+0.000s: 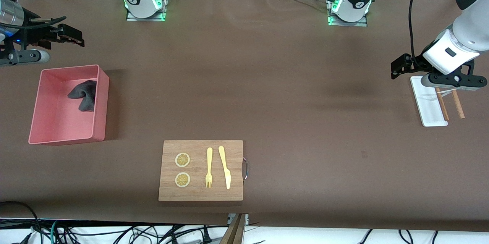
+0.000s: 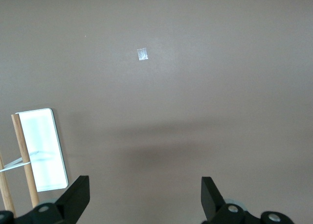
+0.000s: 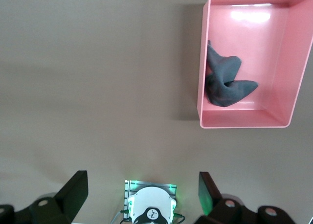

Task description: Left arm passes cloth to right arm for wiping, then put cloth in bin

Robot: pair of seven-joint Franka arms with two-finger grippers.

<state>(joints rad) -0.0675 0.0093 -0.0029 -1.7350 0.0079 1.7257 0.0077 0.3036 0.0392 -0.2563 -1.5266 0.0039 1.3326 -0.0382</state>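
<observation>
Cloth (image 1: 83, 94) in bin (image 1: 101, 100), near cutting board (image 1: 201, 193)

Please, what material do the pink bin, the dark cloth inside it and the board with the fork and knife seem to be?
The bin looks like smooth, slightly glossy plastic: its floor reflects light in the right wrist view. The cloth seems a soft matte fabric, since it lies crumpled in folds. The cutting board appears to be wood or bamboo, showing pale grain lines.

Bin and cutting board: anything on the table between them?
Nothing. In the front view the stretch from the bin, with the cloth inside it, to the cutting board is bare brown table.
</observation>
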